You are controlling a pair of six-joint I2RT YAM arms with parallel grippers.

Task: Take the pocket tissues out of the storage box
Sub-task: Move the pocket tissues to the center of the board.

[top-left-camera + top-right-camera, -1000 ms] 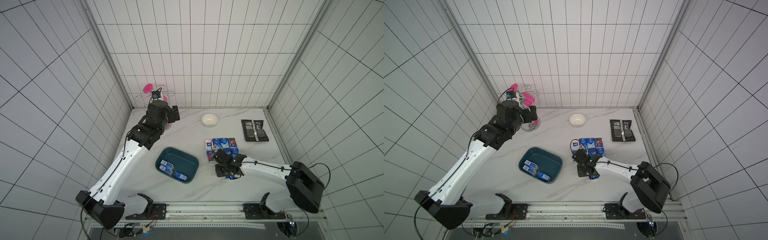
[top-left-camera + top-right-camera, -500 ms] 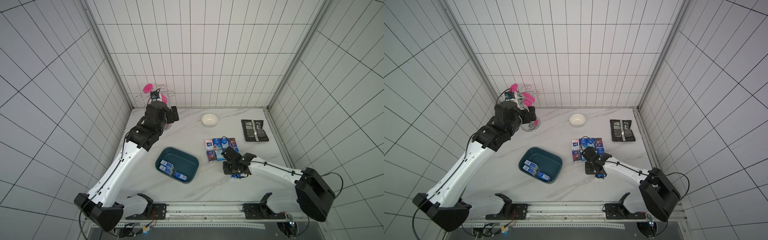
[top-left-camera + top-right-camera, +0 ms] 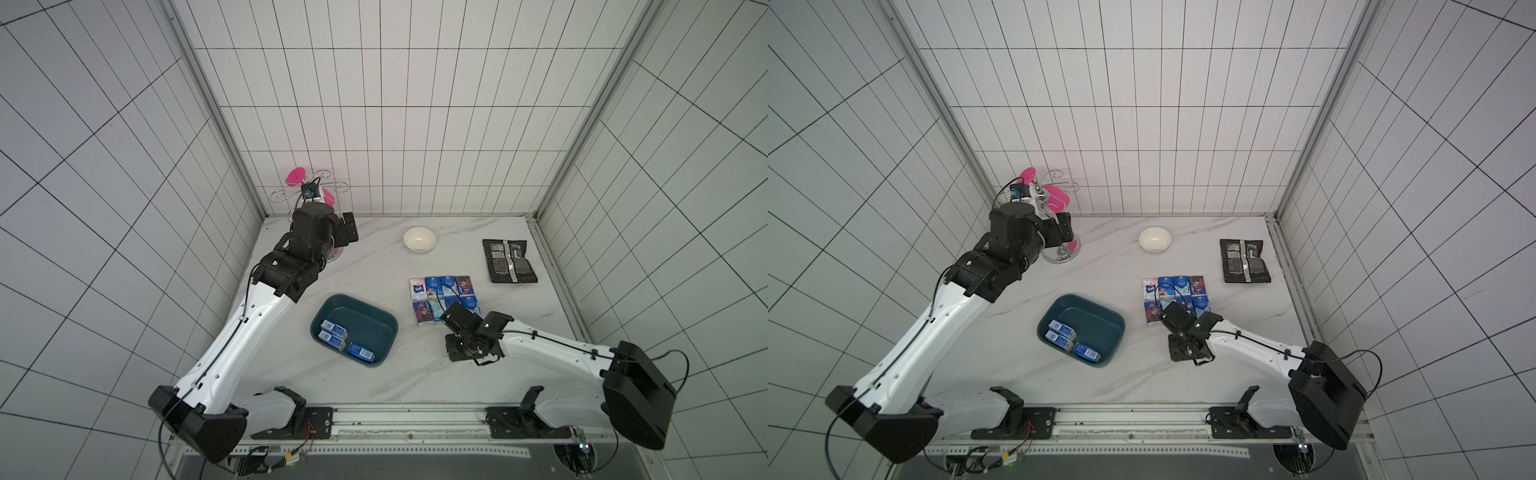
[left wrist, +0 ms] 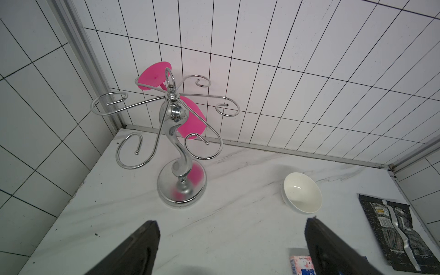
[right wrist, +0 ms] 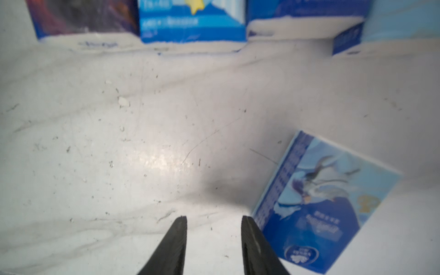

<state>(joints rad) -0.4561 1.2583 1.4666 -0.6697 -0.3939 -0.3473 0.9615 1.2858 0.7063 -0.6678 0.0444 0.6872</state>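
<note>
Mostly the work looks done: a block of tissue packs (image 3: 442,291) lies in rows on the counter (image 3: 374,266), near the box (image 3: 370,322). Three packs (image 3: 332,331) remain inside the box, crowded along one side; two of them touch each other and the wall.

The right gripper (image 5: 213,217) sits low over the counter with its fingers parted and nothing between them. A loose pack (image 5: 321,202) lies flat right beside one finger, askew to the row ahead. I cannot tell whether the finger touches it.

The nearest risk is there. A sideways or turning pull-away would likely drag that pack, twisting it further or shoving it into the tidy row. A straight lift seems safer.

The box brings more risks:
- The two touching packs could be caught together, or one could be pinched by its corner and drop on the way out.
- A finger coming down close to the wall may land on the rim and tip or slide the box, which looks light.
- The packs are probably soft, so a shallow grip may slip off the wrapper.

The left gripper (image 4: 232,221) hangs wide open and empty, raised close to a chrome rack (image 4: 182,190) carrying a pink glass (image 4: 192,123). A careless swing from that arm could topple both.
</note>
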